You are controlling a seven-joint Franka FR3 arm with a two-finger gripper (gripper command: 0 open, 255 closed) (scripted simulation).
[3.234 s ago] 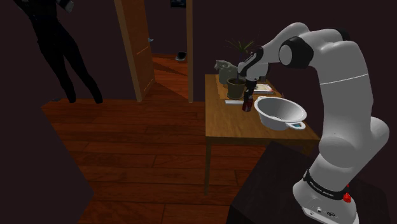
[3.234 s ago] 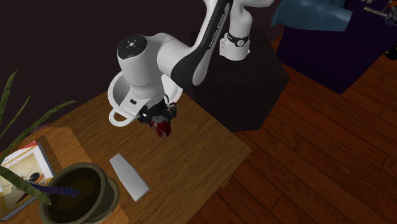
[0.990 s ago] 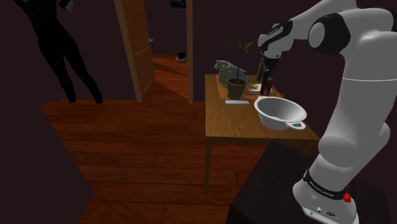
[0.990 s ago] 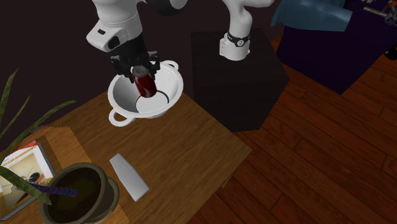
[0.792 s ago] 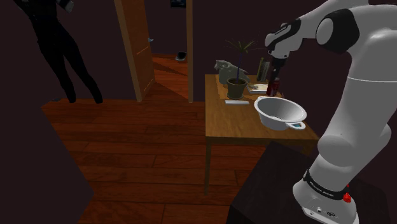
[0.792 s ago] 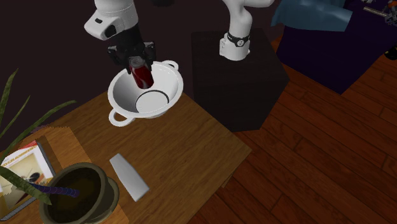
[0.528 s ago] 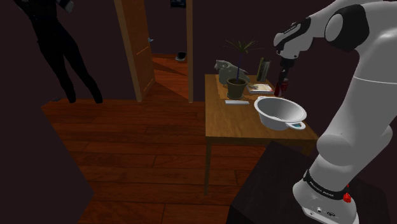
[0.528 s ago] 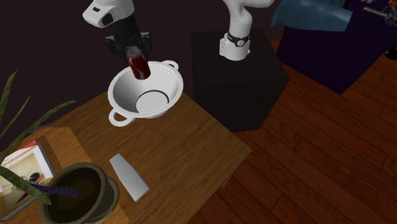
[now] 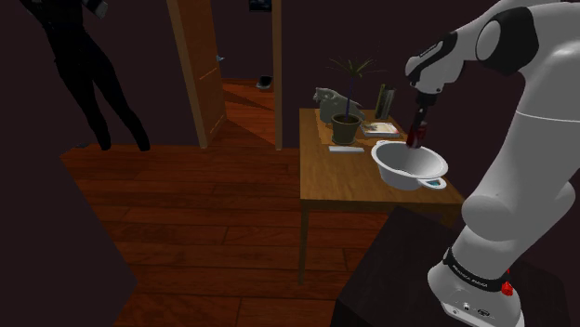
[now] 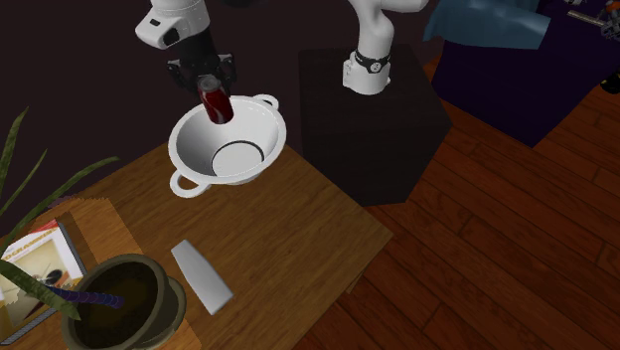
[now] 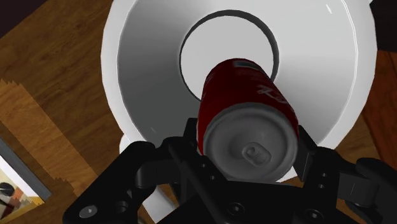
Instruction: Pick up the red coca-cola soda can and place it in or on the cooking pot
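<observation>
While the jaws of the gripper (image 10: pixel 210 89) clamp its top end, one red soda can (image 10: pixel 216 106) hangs upright, base toward one white pot (image 10: pixel 260 126).

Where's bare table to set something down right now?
Open wood from the white pot to the corner of the table, past the grey slab. The pot's floor is bare, though the end effector holds the red can over it. Crowded by the plant pot and book.

Dim dark exterior renders, brighter wrist view, soft glare on pot (image 11: pixel 146 76)
</observation>
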